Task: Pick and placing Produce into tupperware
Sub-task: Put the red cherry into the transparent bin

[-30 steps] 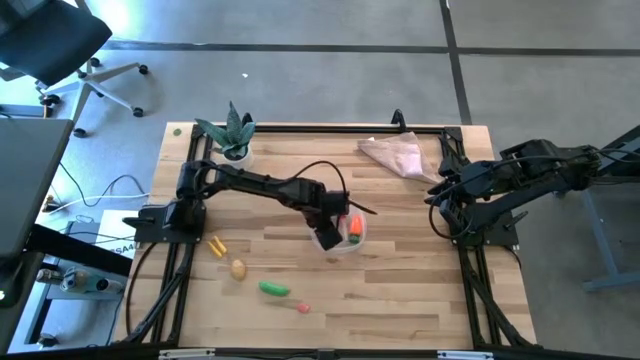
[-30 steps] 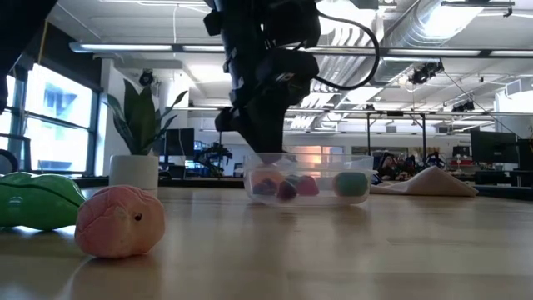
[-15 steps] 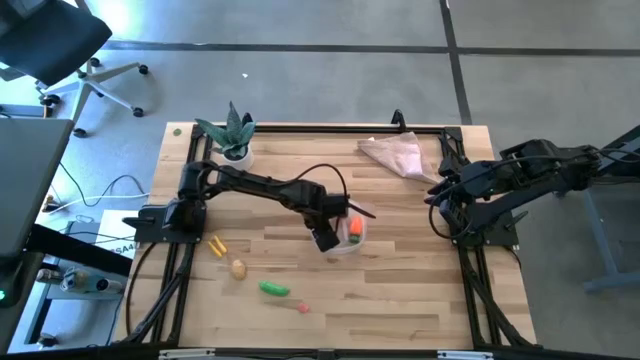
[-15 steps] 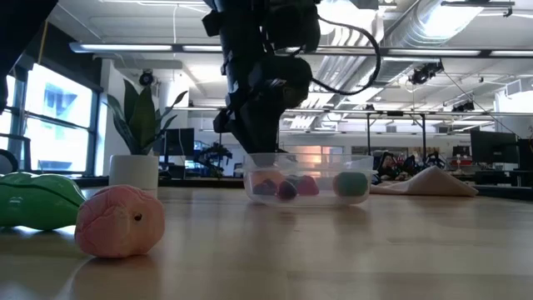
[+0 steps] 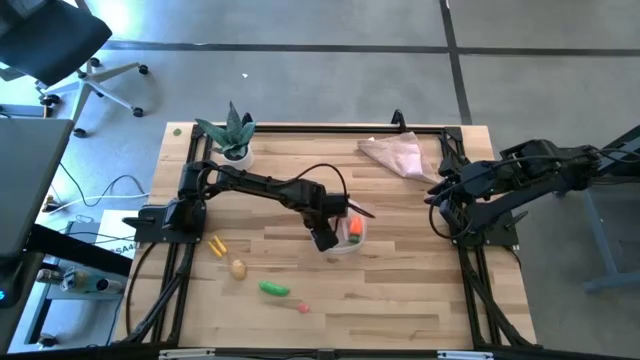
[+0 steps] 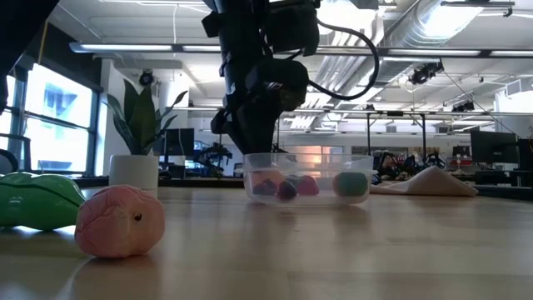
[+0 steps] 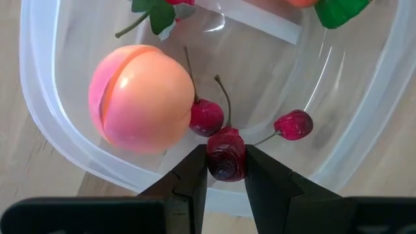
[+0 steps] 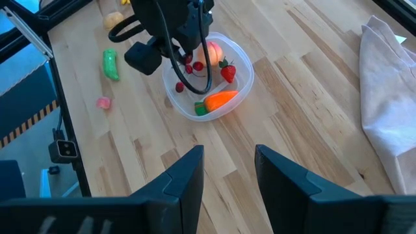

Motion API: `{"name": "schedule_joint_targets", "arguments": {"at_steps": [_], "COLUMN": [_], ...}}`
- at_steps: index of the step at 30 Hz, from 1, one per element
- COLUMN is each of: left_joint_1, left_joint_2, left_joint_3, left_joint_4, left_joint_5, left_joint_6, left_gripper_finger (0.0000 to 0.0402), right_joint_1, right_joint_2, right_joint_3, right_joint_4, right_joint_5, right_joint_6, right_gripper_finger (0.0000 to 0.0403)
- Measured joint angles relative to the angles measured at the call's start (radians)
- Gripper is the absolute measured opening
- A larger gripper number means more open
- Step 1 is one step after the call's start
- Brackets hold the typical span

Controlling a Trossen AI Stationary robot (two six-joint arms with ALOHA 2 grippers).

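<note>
While clamped on a cherry point(image 7: 225, 156) over the tupperware point(image 5: 349, 232), left gripper point(image 7: 225, 170); four pieces still out on tabletop point(image 5: 400, 290).

Grey floor point(image 5: 330, 80), office chair point(image 5: 60, 50)

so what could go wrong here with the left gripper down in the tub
The left gripper holds a dark-red cherry over the tupperware, whose near rim sits close under the fingers. Lifting or shifting could catch that rim and drag or tip the light tub. The cherry's stem touches the other cherries, so it might tangle and pull them when released.
</note>
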Motion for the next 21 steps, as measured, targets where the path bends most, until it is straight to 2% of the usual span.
{"name": "schedule_joint_targets", "arguments": {"at_steps": [21], "left_joint_1": [0.0], "left_joint_2": [0.0], "left_joint_3": [0.0], "left_joint_4": [-0.002], "left_joint_5": [0.031], "left_joint_6": [-0.026], "left_gripper_finger": [0.0088], "right_joint_1": [0.0], "right_joint_2": [0.0], "right_joint_3": [0.0], "right_joint_4": [0.0], "right_joint_5": [0.0], "right_joint_6": [0.0], "right_gripper_finger": [0.013]}}
